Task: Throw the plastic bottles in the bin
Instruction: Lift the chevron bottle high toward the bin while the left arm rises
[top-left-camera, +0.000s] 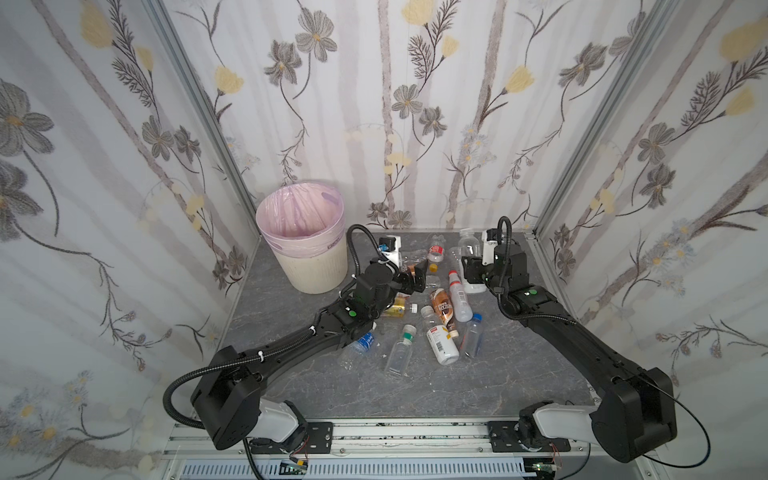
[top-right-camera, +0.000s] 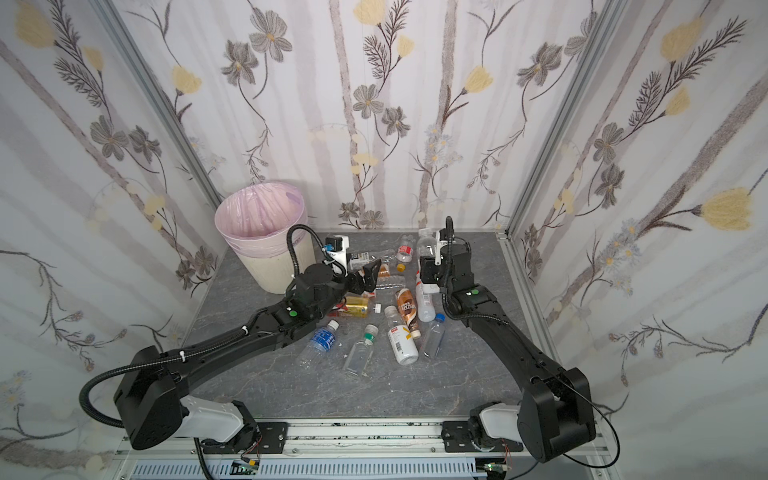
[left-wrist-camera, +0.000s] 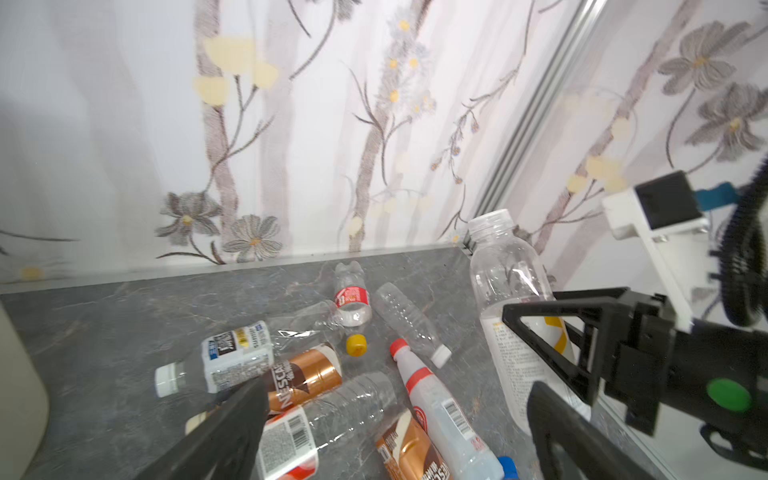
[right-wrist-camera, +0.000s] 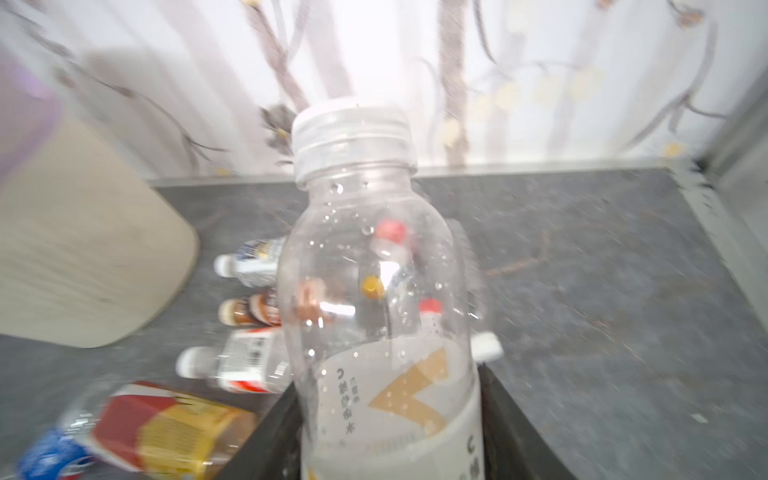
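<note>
Above the grey tabletop (top-left-camera: 415, 386), right jaws clasp a white-capped bottle (right-wrist-camera: 374, 291) upright, cap up; left jaws gape.

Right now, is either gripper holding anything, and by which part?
The right gripper holds the clear white-capped bottle, jaws closed on its labelled lower body. The left gripper is open and holds nothing.

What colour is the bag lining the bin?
Pale pink-lilac: the bag in the bin shows best in a top view.
</note>
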